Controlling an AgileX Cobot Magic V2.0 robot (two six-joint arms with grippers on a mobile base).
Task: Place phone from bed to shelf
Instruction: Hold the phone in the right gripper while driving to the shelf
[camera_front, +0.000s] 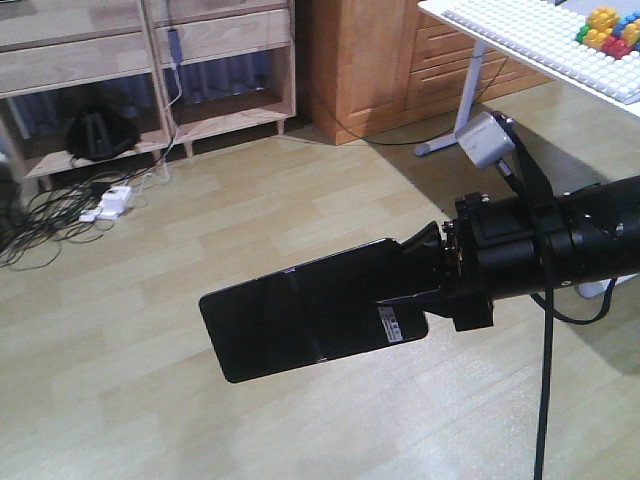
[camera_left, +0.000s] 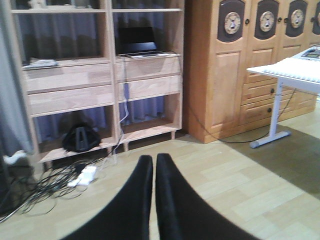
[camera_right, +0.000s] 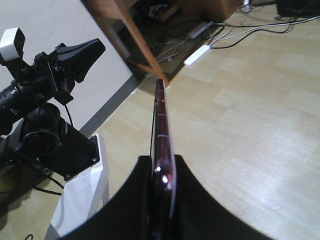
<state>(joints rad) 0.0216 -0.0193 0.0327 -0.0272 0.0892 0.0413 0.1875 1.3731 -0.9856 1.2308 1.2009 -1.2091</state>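
Phone (camera_front: 300, 315) clamped at stickered end in right claw (camera_front: 412, 272), jutting out over floor (camera_front: 250, 220); left claw (camera_left: 154, 161) pressed together.

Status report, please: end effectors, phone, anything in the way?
Right end effector shut on phone, over floor. Left end effector shut, empty. Laptop on one shelf board; cables below.

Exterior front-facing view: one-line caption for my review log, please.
Right gripper clamps the black phone by one end, holding it out over the wooden floor, pale oak shelving unit behind.
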